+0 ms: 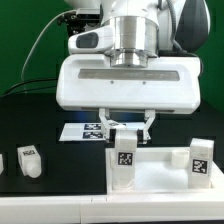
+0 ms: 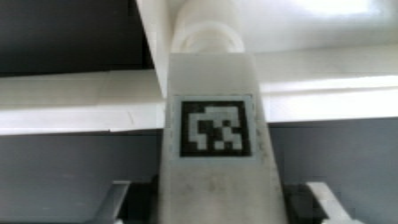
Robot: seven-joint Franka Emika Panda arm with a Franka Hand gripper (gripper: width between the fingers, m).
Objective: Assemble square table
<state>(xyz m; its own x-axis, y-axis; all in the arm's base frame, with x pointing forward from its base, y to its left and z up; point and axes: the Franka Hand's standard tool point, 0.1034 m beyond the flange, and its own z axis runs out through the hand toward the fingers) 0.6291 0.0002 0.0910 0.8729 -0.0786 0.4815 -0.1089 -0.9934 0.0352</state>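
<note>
The white square table top point(image 1: 160, 182) lies flat at the front. One tagged white leg point(image 1: 124, 158) stands upright on its corner at the exterior view's left, and a second leg point(image 1: 199, 157) stands at its right corner. My gripper point(image 1: 127, 128) hangs right above the left leg, with a finger on each side of the leg's top. In the wrist view the leg point(image 2: 214, 120) fills the middle between my fingertips point(image 2: 125, 200). The gripper point(image 2: 222, 205) is closed on the leg and holds it.
A loose tagged leg point(image 1: 29, 160) lies on the black table at the exterior view's left, and another white part point(image 1: 2, 165) shows at the left edge. The marker board point(image 1: 85, 130) lies behind the gripper. Cables run at the back left.
</note>
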